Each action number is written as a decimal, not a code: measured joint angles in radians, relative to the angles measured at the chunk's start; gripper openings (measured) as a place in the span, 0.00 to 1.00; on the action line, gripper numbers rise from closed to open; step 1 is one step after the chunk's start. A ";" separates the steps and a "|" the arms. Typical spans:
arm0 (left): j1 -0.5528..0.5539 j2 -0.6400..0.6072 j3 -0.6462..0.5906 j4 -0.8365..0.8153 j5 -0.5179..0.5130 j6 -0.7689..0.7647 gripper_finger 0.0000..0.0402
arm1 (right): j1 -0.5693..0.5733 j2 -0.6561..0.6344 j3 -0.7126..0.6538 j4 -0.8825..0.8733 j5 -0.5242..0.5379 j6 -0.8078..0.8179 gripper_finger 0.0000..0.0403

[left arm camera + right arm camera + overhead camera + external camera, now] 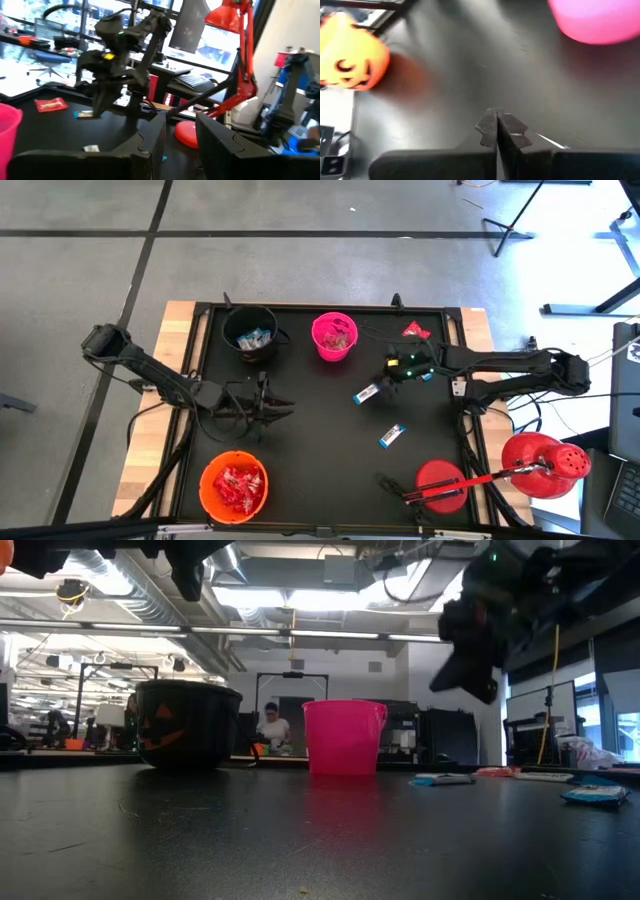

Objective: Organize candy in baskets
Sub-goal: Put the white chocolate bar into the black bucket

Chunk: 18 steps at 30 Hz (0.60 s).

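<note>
Right gripper (496,131): fingers pressed fully together, tip to tip, with nothing between them. In the high view it (392,372) hangs over the black table (320,450) at about 2 o'clock from the table's centre, to the right of both the pink bucket (334,336) and a blue-and-white bar (366,393) lying just beside it at its 7 o'clock. The low view shows the gripper raised clear of the surface, touching no item.

Left gripper (177,137): fingers parted with a visible gap, nothing held. In the high view it (268,408) sits at about 9 o'clock from table centre, above bare tabletop.

Candy:
- A second blue-and-white bar (393,436) lies loose at 4 o'clock from centre, well apart from the first.
- A red shiny packet (416,331) lies loose near the far edge, at 3 o'clock from the pink bucket.
- The black bucket (250,333), at 11 o'clock, holds blue-and-white bars.
- The pink bucket, at 12 o'clock, holds a few dark-wrapped pieces; their kind cannot be told.
- The orange bucket (234,486), at 7 o'clock, is filled with red packets.

A red lamp (545,463) stands at the table's 4 o'clock corner.
</note>
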 joint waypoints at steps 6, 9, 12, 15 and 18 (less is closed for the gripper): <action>0.000 0.000 0.000 0.000 -0.003 -0.003 0.24 | 0.079 0.001 0.038 0.000 0.036 -0.088 0.00; 0.000 0.000 0.000 -0.001 -0.001 -0.014 0.24 | 0.126 0.015 0.038 0.001 0.075 -0.214 0.03; 0.000 0.000 0.000 -0.003 -0.001 -0.017 0.24 | 0.185 0.051 0.038 -0.011 0.109 -0.321 0.10; 0.000 0.000 0.000 -0.005 -0.001 -0.018 0.24 | 0.228 0.099 0.038 -0.007 0.182 -0.365 0.23; 0.000 0.001 0.000 -0.005 0.000 -0.021 0.24 | 0.254 0.156 0.038 -0.007 0.289 -0.402 0.39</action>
